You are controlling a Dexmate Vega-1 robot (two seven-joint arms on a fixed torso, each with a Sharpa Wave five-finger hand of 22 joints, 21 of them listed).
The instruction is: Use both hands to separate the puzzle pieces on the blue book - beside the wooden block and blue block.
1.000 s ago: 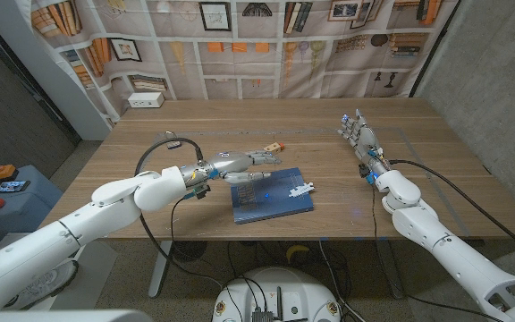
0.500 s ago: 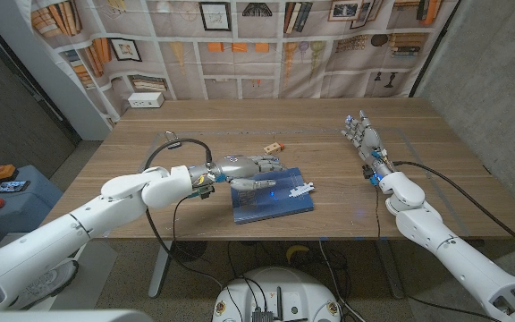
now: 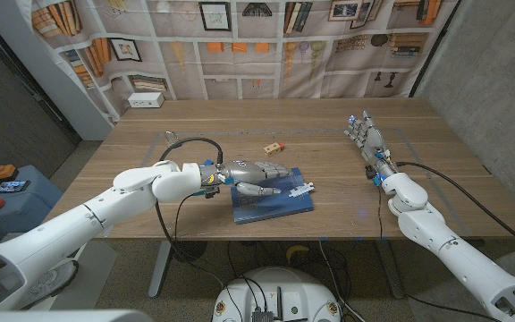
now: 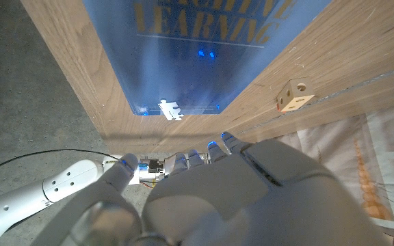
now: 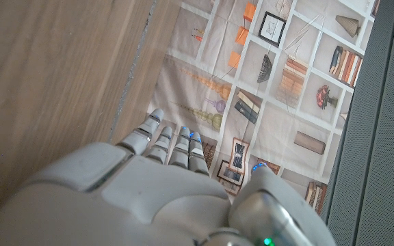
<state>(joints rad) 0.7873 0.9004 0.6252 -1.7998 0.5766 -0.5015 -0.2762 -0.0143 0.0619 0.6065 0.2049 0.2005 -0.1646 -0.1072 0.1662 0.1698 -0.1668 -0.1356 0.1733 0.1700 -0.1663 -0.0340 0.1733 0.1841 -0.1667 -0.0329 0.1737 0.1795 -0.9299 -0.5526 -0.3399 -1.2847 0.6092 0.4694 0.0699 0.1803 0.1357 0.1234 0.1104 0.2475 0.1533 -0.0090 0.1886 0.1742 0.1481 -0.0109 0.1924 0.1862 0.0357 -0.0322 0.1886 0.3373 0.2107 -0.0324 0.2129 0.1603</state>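
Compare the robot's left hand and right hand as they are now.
The left hand reaches over the blue book, near the white puzzle pieces; the right hand stands far off over bare wooden table, near its right side. The left hand stretches sideways across the table; the right hand points away from the robot. Both hold nothing, fingers apart.

blue book [image 4: 197, 61] cover: large yellow capitals in the left wrist view, cut off by the frame edge; the full line reads "LEARNING", upright as shown
line above it on the cover: only letter bottoms visible, unreadable
head view: no legible text
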